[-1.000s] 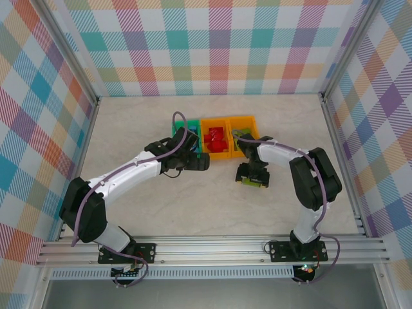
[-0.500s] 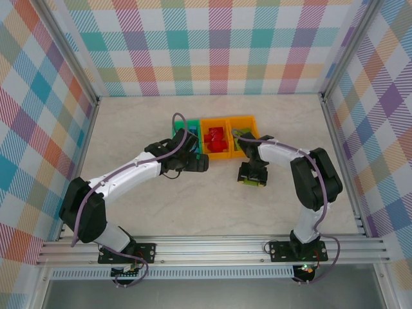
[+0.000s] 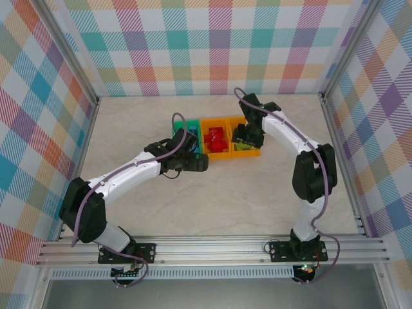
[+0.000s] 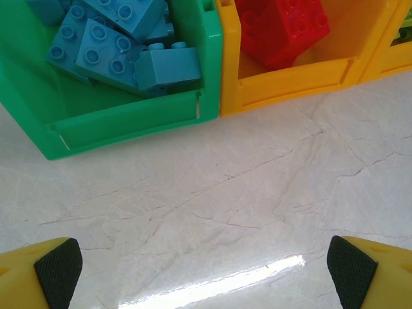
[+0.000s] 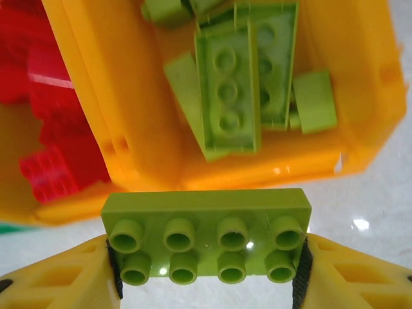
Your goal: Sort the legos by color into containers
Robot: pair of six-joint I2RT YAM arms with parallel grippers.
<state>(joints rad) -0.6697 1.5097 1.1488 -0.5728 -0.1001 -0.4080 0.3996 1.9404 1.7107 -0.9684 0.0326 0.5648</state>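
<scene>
"Pale marbled tabletop [image 3: 141,122], plaid walls all around. Where did the bins stand?"

"Side by side in a row toward the far edge, about midway between the left and right edges. The green rectangular plastic bin [image 4: 122,122] was on the left and held blue studded bricks [image 4: 103,38]. The middle orange plastic bin [image 4: 290,80] touched it and held red studded bricks [image 4: 283,26]. The right orange plastic bin [image 5: 257,170] held loose lime green bricks [image 5: 228,96]."

"And the left gripper?"

"The left gripper [image 4: 206,264] hung over bare tabletop just on the near side of the green bin, fingers spread wide with nothing between them."

"The right one?"

"The right gripper [image 5: 206,248] was clamped on a flat lime green eight-stud plastic brick [image 5: 206,206], pinched at its short ends, studs toward the wrist camera. The brick hung over the near wall of the right orange bin, apart from the bricks lying inside."
</scene>
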